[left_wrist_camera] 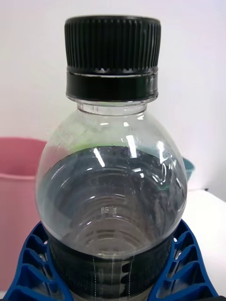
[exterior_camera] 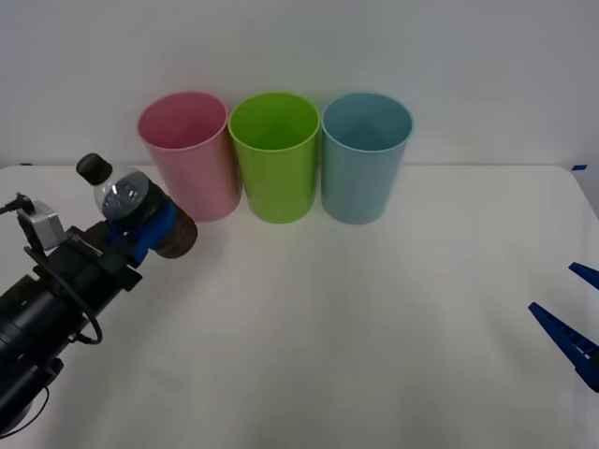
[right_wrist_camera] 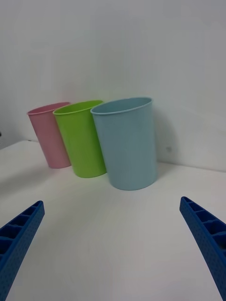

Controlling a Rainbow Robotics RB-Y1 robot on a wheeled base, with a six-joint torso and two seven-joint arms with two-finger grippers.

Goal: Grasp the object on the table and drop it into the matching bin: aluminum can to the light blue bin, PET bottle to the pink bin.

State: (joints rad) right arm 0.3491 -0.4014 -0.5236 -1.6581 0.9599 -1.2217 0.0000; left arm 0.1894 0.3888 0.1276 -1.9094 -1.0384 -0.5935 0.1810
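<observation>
My left gripper (exterior_camera: 148, 227) is shut on the PET bottle (exterior_camera: 136, 204), a small clear bottle with a black cap and a dark label. It holds the bottle above the table (exterior_camera: 328, 318) at the left, cap tilted up and away, just left of the pink bin (exterior_camera: 190, 154). In the left wrist view the bottle (left_wrist_camera: 111, 188) stands close between the blue fingers (left_wrist_camera: 35, 263), with the pink bin (left_wrist_camera: 16, 188) behind it. The light blue bin (exterior_camera: 365, 154) stands at the right end of the row. My right gripper (exterior_camera: 573, 318) rests open at the right edge.
A lime green bin (exterior_camera: 275, 154) stands between the pink and light blue bins, all three touching in a row at the table's back by a white wall. The right wrist view shows the same row: light blue bin (right_wrist_camera: 127, 141) nearest, green (right_wrist_camera: 81, 138), then pink (right_wrist_camera: 48, 136).
</observation>
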